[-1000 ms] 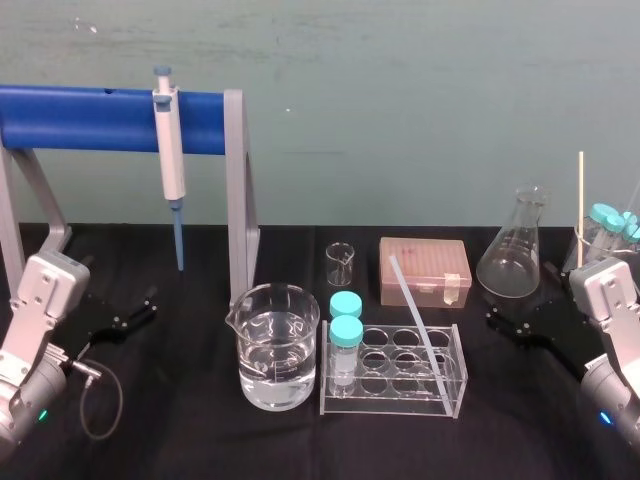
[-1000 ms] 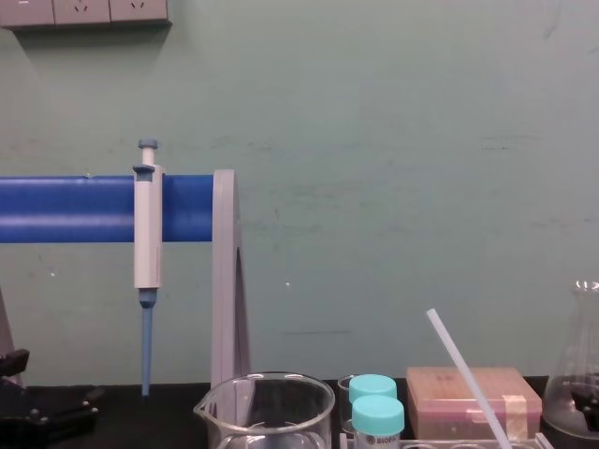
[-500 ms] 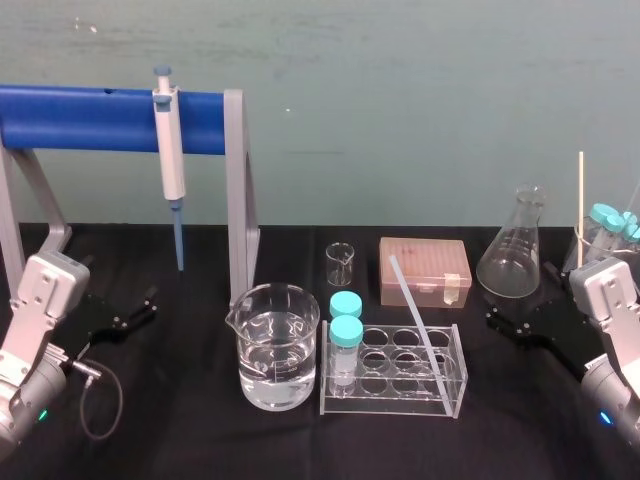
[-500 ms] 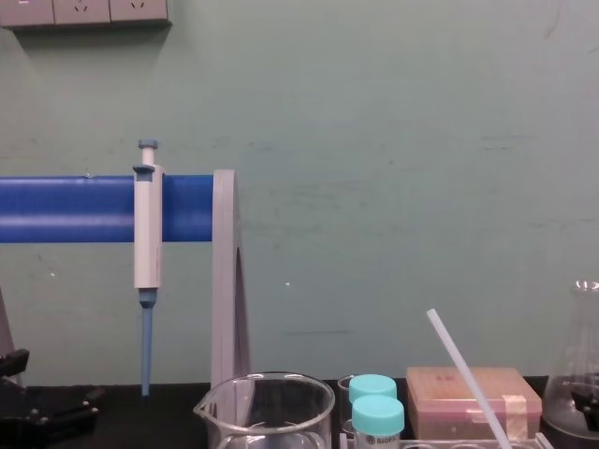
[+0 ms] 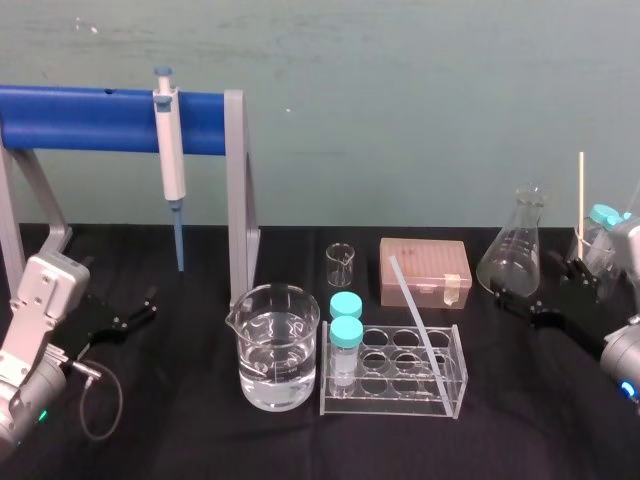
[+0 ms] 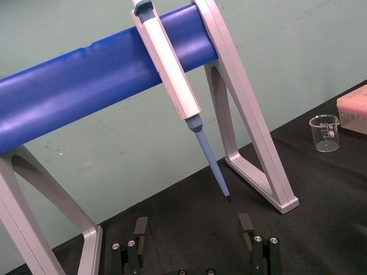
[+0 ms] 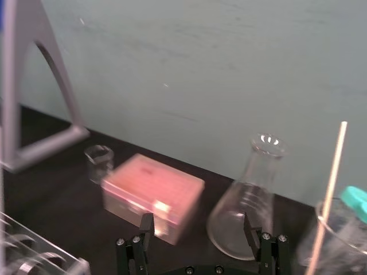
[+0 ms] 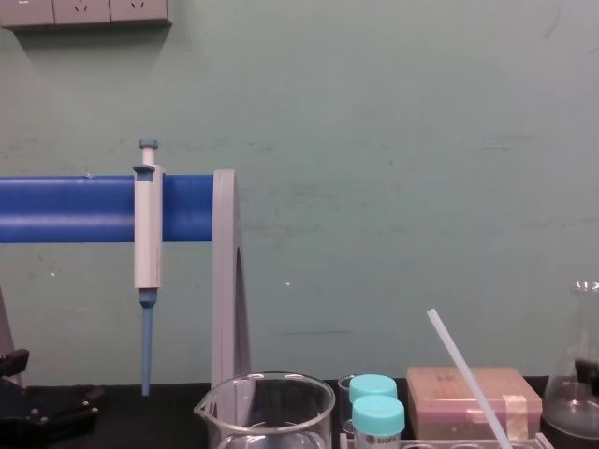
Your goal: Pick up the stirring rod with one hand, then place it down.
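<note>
Right pincer (image 7: 198, 226) at the far right of the table (image 5: 180, 440), fingers well apart, gripping nothing. Close to the base of the conical flask (image 5: 512, 255); cannot tell whether touching the glass. Left pincer (image 6: 193, 226) parked low at the left side, near the leg of the blue stand (image 5: 90, 118), also spread wide and empty, facing the hanging pipette (image 5: 168, 150).

Stirring rod (image 5: 412, 310) not grasped: leaning tilted in the clear rack (image 5: 455, 385) at the middle of the table, lower end down in a hole near the rack's right front corner, upper end pointing up and back toward the pink box (image 5: 425, 270). Well apart from both pincers. Two teal-capped vials (image 5: 346, 328) upright at the left end of the same rack, just beside the large beaker (image 5: 278, 345) with water. Small beaker (image 5: 340, 263) behind the vials.

Open black table in front of the rack and between the rack and the right pincer; tighter on the rack's left, with the large beaker almost against it. At the right edge, a thin pale stick (image 5: 580, 195) standing in a glass beside more teal caps.

In the chest view, rod's upper part rising in front of the pink box, lower end cut off by the frame edge. In the right wrist view, flask, pink box and pale stick ahead of the fingers, a corner of the rack at the side.
</note>
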You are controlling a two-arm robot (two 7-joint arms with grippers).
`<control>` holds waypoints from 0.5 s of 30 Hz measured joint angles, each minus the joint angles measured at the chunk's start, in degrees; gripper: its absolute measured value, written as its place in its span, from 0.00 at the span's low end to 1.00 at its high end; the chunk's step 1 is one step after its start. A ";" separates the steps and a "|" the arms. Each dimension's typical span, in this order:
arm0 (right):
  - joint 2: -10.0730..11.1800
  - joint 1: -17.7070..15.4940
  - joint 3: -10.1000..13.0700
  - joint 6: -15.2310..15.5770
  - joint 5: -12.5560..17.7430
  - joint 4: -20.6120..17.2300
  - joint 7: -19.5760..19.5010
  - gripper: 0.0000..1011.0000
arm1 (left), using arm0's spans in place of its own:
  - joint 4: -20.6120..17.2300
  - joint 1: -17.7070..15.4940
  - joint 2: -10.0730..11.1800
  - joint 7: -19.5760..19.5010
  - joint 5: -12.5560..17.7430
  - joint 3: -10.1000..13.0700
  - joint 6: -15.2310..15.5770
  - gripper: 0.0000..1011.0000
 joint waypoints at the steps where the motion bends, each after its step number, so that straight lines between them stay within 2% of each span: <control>1: 0.16 -0.19 1.28 1.42 2.97 -0.73 2.31 0.99 | 0.00 0.00 0.00 0.00 0.00 0.00 0.00 0.99; 2: 0.16 -0.19 1.28 1.42 2.97 -0.73 2.31 0.99 | 0.00 0.00 0.00 0.00 0.00 0.00 0.00 0.99; 3: 0.39 -0.40 2.38 2.86 5.62 -1.67 4.74 0.99 | 0.00 0.00 0.00 0.00 0.00 0.00 0.00 0.99; 5: 0.67 -0.59 3.38 4.26 7.86 -2.62 6.85 0.99 | 0.00 0.00 0.00 0.00 0.00 0.00 0.00 0.99; 7: 1.20 -0.82 4.62 6.79 11.15 -4.33 10.58 0.99 | 0.00 0.00 0.00 0.00 0.00 0.00 0.00 0.99; 9: 1.42 -0.83 4.93 8.14 12.39 -5.11 12.18 0.99 | 0.00 0.00 0.00 0.00 0.00 0.00 0.00 0.99; 11: 1.65 -0.75 4.90 9.43 13.26 -5.86 13.73 0.99 | 0.00 0.00 0.00 0.00 0.00 0.00 0.00 0.99; 14: 2.27 -0.02 3.65 11.51 13.72 -6.94 15.92 0.99 | 0.00 0.00 0.00 0.00 0.00 0.00 0.00 0.99; 15: 2.50 0.59 2.56 12.28 13.69 -7.23 17.01 0.99 | 0.00 0.00 0.00 0.00 0.00 0.00 0.00 0.99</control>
